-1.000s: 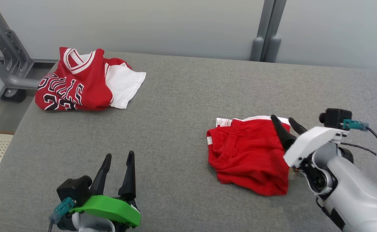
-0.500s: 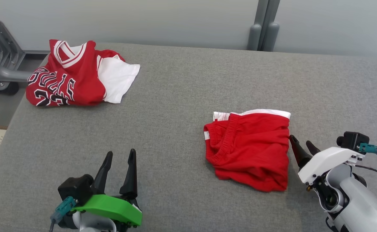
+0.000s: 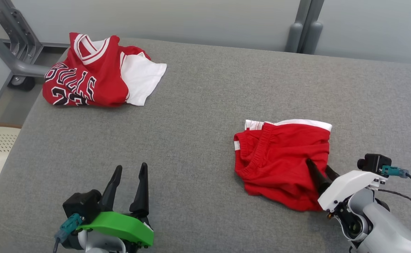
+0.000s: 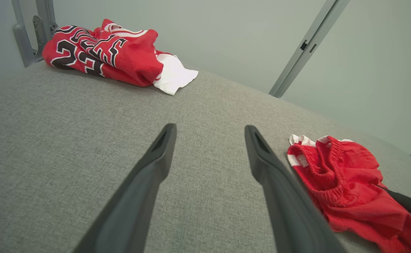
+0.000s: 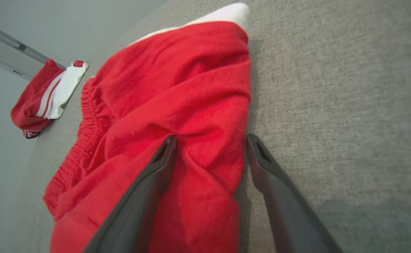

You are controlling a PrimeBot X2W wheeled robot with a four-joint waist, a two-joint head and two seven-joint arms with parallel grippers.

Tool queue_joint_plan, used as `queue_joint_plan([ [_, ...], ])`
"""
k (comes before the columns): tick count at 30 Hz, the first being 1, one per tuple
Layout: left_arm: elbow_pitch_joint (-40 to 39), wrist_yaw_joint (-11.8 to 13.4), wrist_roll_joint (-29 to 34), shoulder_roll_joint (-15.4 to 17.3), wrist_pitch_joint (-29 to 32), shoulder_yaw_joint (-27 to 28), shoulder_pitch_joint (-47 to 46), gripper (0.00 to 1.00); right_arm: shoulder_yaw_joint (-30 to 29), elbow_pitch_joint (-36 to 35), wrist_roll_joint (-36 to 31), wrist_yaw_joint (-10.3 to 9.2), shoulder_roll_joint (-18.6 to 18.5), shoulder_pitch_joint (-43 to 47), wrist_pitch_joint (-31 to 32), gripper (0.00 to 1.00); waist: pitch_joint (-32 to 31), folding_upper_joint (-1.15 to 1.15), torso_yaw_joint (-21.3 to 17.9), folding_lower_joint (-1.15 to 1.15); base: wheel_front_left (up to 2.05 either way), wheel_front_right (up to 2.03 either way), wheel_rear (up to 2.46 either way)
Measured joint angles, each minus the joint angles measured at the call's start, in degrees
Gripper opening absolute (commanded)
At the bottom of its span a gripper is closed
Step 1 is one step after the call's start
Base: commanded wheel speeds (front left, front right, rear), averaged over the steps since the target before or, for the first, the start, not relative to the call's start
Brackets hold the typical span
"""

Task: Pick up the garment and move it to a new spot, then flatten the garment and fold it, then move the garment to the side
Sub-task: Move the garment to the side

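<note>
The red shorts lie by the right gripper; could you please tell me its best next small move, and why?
Probably close the right gripper on the red shorts: its jaws stand open astride a raised fold at the shorts' edge, one finger on the cloth, the other beside it over the grey surface.

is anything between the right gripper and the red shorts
Nothing visible. The right gripper is open, its fingers straddling the edge of the shorts: one over the cloth, the other over the bare grey surface.
</note>
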Motion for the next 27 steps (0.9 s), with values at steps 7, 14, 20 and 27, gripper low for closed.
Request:
queue_joint_plan([
  [7,-0.01,0.0,0.0,0.09,0.0,0.27,0.0,1.0,0.87,1.12,-1.19,0.77,-0.37,-0.18,-0.69,0.0,-0.09,0.0,0.05,0.0,0.0,0.0,0.0],
  [14,-0.46,0.08,0.0,0.23,0.0,1.68,0.02,1.0,0.96,1.55,-2.2,1.29,-1.65,-2.19,-1.36,0.0,0.06,0.0,-1.13,0.0,0.0,0.0,0.0],
  [20,-1.3,0.08,0.09,0.23,0.0,1.8,0.02,1.0,0.73,2.13,-2.64,1.33,-3.13,-2.89,-1.88,0.0,0.46,0.0,-2.47,0.0,0.0,0.0,0.0],
  [27,-2.88,0.15,0.57,0.32,-0.05,2.14,0.02,1.0,0.68,2.94,-5.78,1.18,-7.64,-6.18,-2.2,0.0,1.42,0.0,-4.64,0.0,0.0,0.0,0.0],
])
